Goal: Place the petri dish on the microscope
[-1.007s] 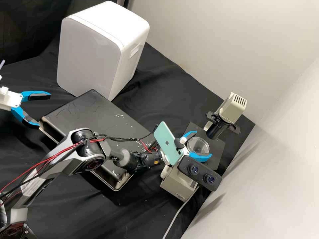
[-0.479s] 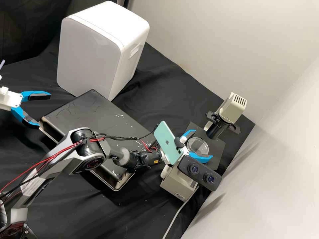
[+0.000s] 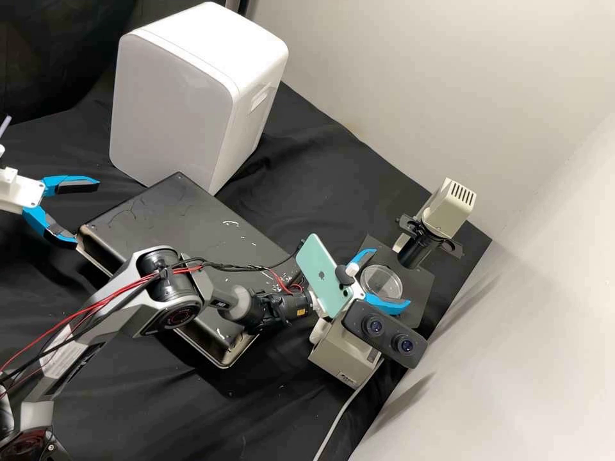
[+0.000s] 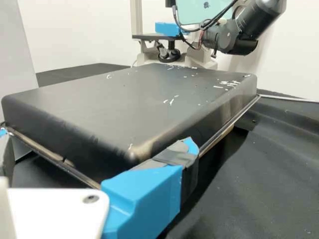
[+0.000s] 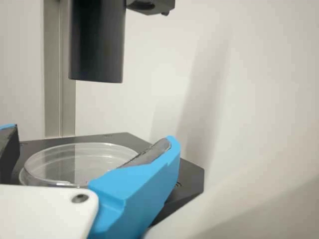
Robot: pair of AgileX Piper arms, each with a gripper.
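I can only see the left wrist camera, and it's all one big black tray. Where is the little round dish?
Observer: The petri dish lies flat on the microscope's black stage, near the dark lens tube.
Operator: Is a robot hand holding it?
Observer: Yes. The right gripper has one blue finger on each side of the dish, against its rim.
Operator: What's my own hand doing?
Observer: The left gripper is open with nothing in it, at the corner of the tray farthest from the microscope.
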